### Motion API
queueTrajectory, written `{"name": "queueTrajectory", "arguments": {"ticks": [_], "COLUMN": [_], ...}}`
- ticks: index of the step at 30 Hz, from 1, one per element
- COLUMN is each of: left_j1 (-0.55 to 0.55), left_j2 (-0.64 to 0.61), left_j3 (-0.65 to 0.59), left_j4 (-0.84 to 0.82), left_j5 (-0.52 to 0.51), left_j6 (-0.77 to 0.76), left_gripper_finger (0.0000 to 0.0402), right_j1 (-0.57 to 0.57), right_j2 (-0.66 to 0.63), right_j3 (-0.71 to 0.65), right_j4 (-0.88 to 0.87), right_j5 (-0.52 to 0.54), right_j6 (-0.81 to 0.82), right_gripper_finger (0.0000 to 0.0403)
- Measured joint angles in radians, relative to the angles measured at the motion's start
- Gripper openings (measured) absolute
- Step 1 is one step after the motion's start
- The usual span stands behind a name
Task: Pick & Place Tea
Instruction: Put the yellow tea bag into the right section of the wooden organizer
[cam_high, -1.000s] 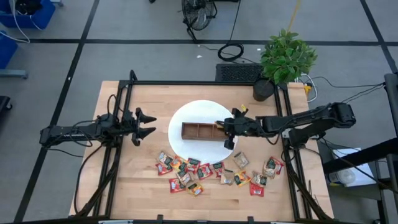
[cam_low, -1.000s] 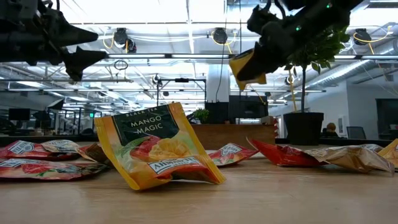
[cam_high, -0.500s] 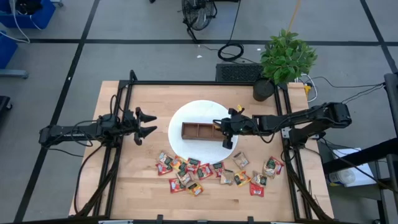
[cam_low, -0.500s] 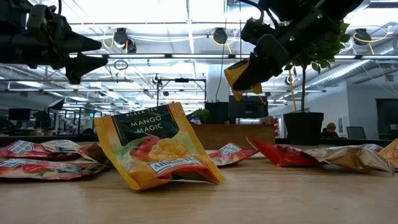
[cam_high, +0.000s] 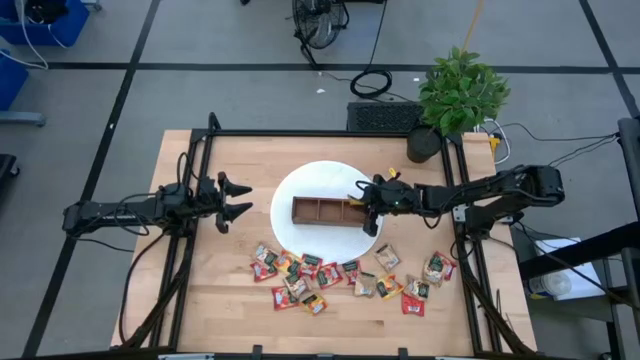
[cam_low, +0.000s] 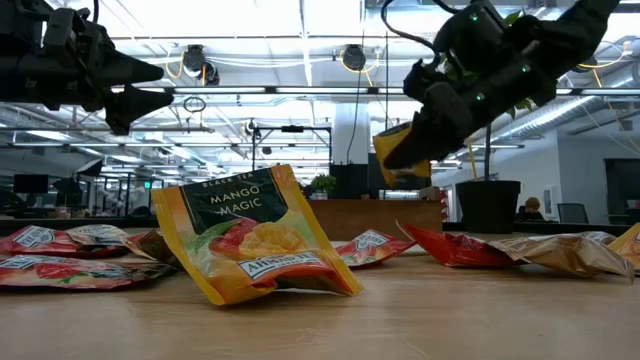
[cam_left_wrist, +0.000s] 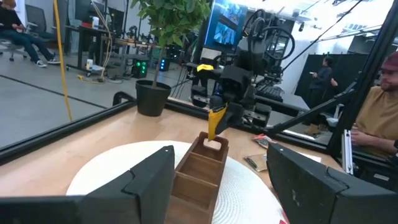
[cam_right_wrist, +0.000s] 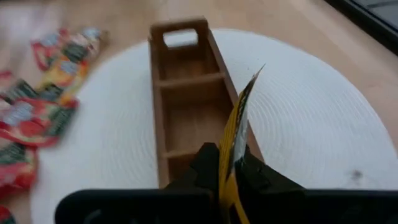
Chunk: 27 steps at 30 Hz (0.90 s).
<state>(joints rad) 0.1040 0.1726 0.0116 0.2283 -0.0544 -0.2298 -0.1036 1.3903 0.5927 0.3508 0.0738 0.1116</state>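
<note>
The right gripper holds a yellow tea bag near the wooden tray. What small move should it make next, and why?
Probably lower the yellow tea bag a little into the tray's nearest end compartment, then open. The right gripper is shut on it, edge down, just above that end, and all three compartments look empty. The left gripper waits open, well to the side.

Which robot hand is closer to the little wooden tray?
The right gripper, shut on a yellow tea sachet, hangs over the wooden tray's right end. The left gripper waits open, off the white mat.
</note>
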Motion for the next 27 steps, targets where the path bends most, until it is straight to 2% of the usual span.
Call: {"name": "queueTrajectory", "arguments": {"ticks": [27], "left_j1": [0.000], "left_j2": [0.004], "left_j3": [0.000], "left_j4": [-0.019], "left_j5": [0.000], "left_j6": [-0.001], "left_gripper_finger": [0.0253], "right_j1": [0.000], "right_j2": [0.000], "right_j3": [-0.002], "right_j4": [0.011], "right_j5": [-0.001], "right_j6": [0.000], "right_gripper_finger": [0.0004]}}
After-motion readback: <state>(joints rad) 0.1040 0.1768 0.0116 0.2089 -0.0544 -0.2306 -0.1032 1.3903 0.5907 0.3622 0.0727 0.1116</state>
